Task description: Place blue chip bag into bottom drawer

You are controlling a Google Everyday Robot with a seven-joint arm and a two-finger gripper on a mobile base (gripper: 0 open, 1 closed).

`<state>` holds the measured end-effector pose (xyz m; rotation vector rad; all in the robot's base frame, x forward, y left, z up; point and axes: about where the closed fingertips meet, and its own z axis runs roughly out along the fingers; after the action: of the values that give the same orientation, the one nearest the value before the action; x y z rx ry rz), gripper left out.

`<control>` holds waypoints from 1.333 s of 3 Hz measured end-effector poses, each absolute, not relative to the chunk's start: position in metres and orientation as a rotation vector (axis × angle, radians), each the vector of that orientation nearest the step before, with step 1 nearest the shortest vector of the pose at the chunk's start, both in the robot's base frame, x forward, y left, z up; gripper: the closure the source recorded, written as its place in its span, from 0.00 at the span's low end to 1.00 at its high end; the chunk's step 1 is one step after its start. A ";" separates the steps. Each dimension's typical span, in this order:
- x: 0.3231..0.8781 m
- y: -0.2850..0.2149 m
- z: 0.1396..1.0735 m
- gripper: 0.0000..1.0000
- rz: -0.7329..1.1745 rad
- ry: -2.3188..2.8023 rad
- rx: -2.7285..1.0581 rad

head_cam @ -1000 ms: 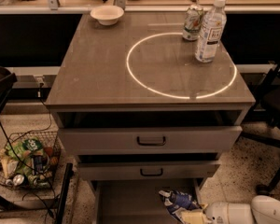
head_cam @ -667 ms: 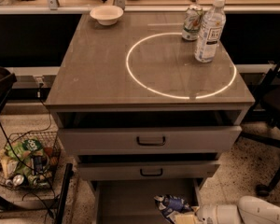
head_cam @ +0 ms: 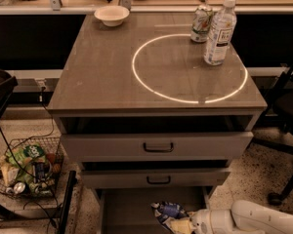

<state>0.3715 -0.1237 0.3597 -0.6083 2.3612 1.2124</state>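
Observation:
The blue chip bag is a crumpled dark-blue foil bag with white markings, over the open bottom drawer near its right side. My gripper comes in from the lower right on a white arm and meets the bag's right end. The bottom drawer is pulled out below the cabinet, a wide grey tray with a flat floor; its front part is cut off by the frame's lower edge.
Two grey drawer fronts with black handles stand partly open above. On the cabinet top are a white bowl, a can and a water bottle. A wire basket of snack packets sits on the floor left. A chair base is at right.
My arm and the blue chip bag have shifted a little to the left over the bottom drawer.

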 end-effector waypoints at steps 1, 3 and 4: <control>0.404 -0.084 0.310 1.00 1.192 2.393 -0.590; 0.424 -0.011 0.176 0.98 1.293 2.474 -0.593; 0.424 -0.012 0.178 0.75 1.290 2.471 -0.587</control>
<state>0.4236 -0.0120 0.1781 -0.5874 2.4714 1.2904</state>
